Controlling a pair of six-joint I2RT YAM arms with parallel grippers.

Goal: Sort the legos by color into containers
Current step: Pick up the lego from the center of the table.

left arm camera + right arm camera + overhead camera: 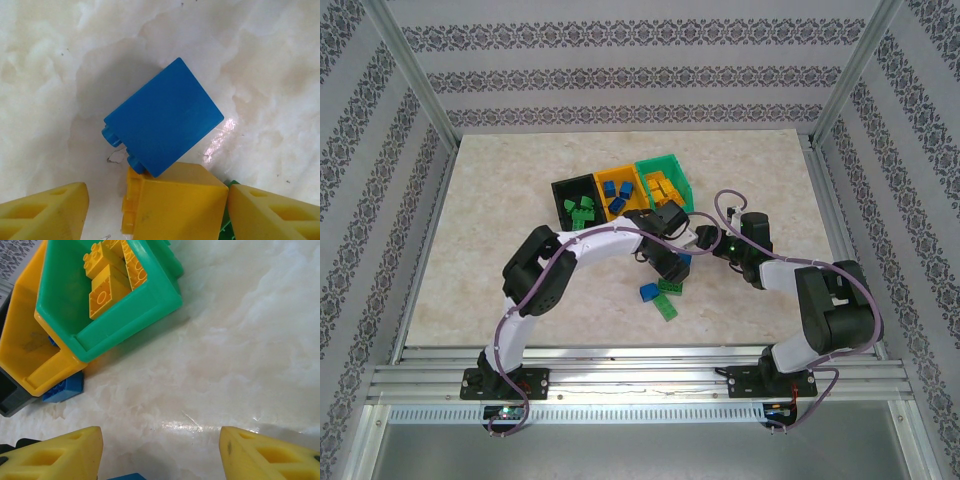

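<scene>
1. Jaws, left gripper (158, 192): released, standing apart around a yellow brick (172, 202). The brick sits between them, close against one finger, with a clear gap at the other. Likely fault: on closing, the nearer finger pushes first, so the brick twists or skids out instead of being clamped square.
2. Blue brick (165, 117): just ahead of the left jaws. Its corner touches or overlaps the yellow brick's far edge; which, I cannot tell. Likely fault: a lift drags or tips it.
3. Green brick (225, 231): a sliver beside the yellow brick, at the inner face of one finger. Likely fault: it is pinched along with the yellow brick, and two colours travel together.
4. Jaws, right gripper (160, 435): released, wide, nothing held, bare table (225, 340) between them. Ahead and to one side lie the green bin (150, 305), the orange-yellow bin (30, 352) and the black bin (9, 397).
5. Arms, seen from above: both wrists work close together over the loose bricks. Likely fault: they collide on the way to the bins.
6. Destination: the green bin already holds the yellow bricks. Likely fault: a drop into the orange-yellow bin by colour match.
</scene>
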